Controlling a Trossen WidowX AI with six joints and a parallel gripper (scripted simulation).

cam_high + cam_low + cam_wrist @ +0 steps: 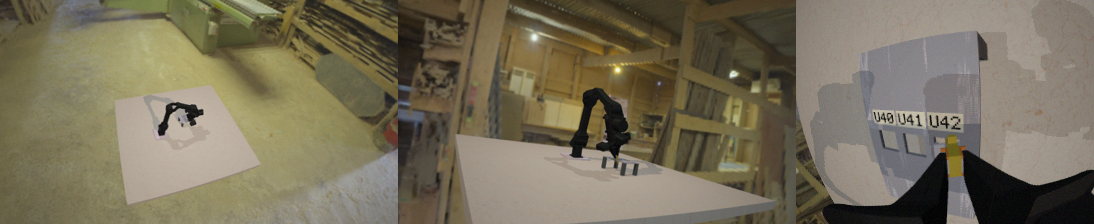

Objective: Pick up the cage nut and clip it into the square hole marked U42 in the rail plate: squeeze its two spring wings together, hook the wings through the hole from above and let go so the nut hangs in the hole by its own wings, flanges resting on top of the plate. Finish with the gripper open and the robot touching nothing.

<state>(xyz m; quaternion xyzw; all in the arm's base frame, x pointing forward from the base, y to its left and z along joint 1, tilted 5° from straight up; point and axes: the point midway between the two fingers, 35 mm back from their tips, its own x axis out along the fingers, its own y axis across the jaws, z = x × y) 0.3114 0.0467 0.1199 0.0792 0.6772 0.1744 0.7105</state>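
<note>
Our tool [183, 120] [616, 156] [953, 157] grips the cage nut [617, 157] [955, 159] at six o'clock of the U42 label [945, 122], by the hole [939, 140], presumably pinching its wings so they'll pass through the rail plate [183, 118] [629, 161] [903, 75].

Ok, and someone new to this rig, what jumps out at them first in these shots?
Probably the black arm, bent over the pale board. Next, in the wrist view, the yellow nut clamped in the pincer, right by the U42 hole. Then the grey rail plate under it, with its black-on-cream labels U40, U41 and U42 in a row.
</note>
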